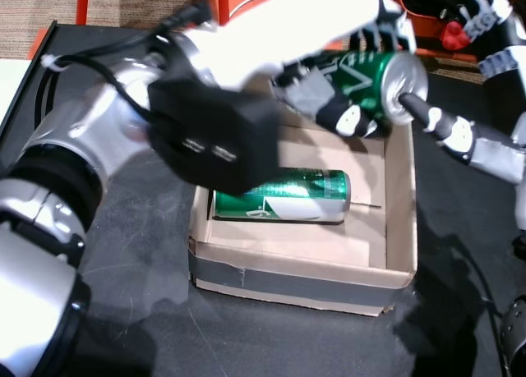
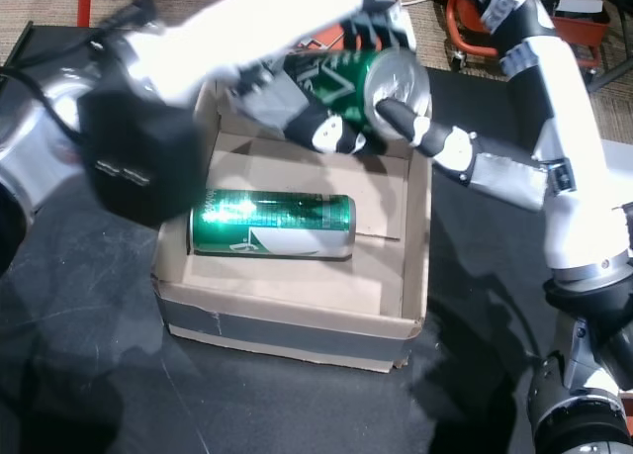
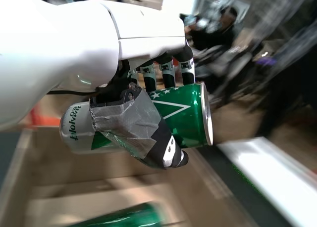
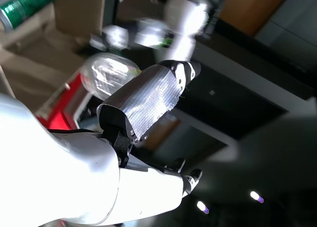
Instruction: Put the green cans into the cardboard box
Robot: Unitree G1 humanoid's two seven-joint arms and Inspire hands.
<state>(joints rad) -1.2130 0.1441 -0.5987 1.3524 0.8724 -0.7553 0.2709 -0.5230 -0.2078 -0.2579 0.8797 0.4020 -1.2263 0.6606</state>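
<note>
Two green cans are seen in both head views, and one cardboard box (image 1: 304,270) is placed on the black table (image 1: 123,311). The first can, the lying can (image 1: 283,195), is rested on its side on the floor of the box, closer to the box's front wall and toward its left side, with its long axis along that wall. The second can, the held can (image 1: 366,80), is gripped by the left hand (image 1: 329,89) above the far edge of the box, also on its side, with its silver end turned to the right. In the left wrist view the fingers (image 3: 166,73) are wrapped over the top of this can and the taped thumb (image 3: 136,128) is pressed against its side, so the hand is closed around it. The right hand (image 2: 485,167) is seen just beside the silver end of the held can; one dark fingertip (image 2: 396,116) overlaps that end in the head views but is well above it. Nothing is held by the right hand, and its thumb is stretched out in the right wrist view. Grey tape (image 1: 271,278) is stuck along the front wall of the box.
</note>
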